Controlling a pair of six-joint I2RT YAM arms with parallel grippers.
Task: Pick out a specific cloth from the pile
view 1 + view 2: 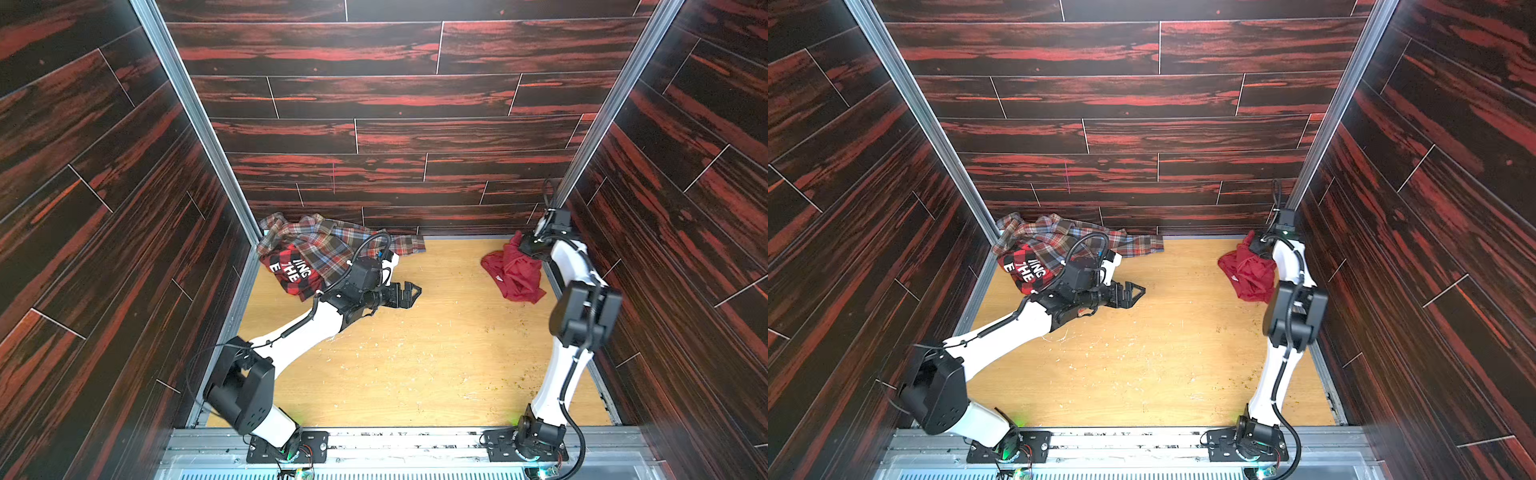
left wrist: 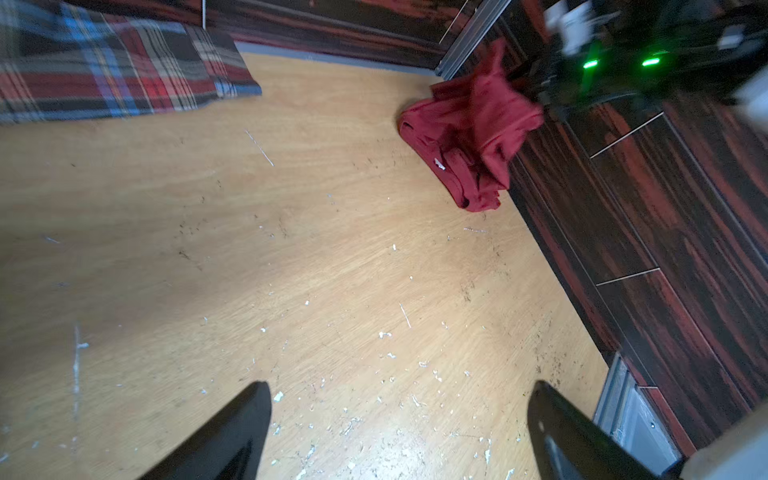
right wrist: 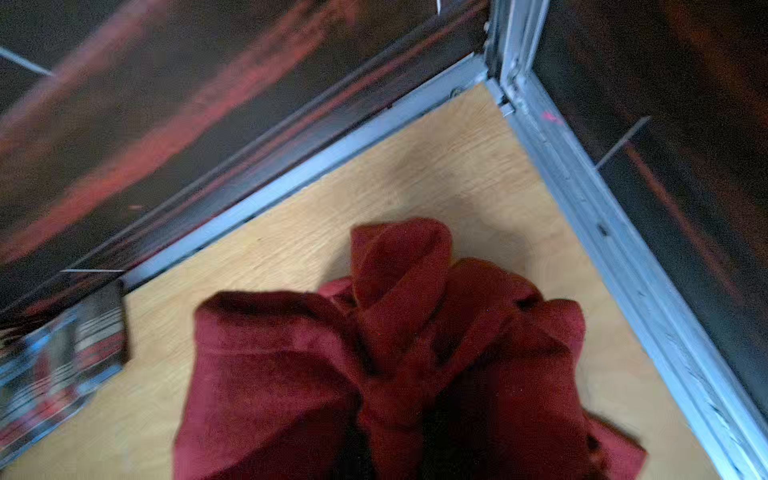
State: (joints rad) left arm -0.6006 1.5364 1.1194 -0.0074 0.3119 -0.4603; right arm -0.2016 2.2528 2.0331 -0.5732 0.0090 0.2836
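The red cloth [image 1: 513,274] is out of the pile [image 1: 307,249]; only letting go seems left.
The right pincer [image 1: 528,246] pinches its top bunch, the rest trailing below onto the table [image 1: 415,353]. The left pincer [image 1: 410,294], spread and empty, hovers just beside the pile.

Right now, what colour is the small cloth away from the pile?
Plain dark red: the cloth shows clearest in the right wrist view.
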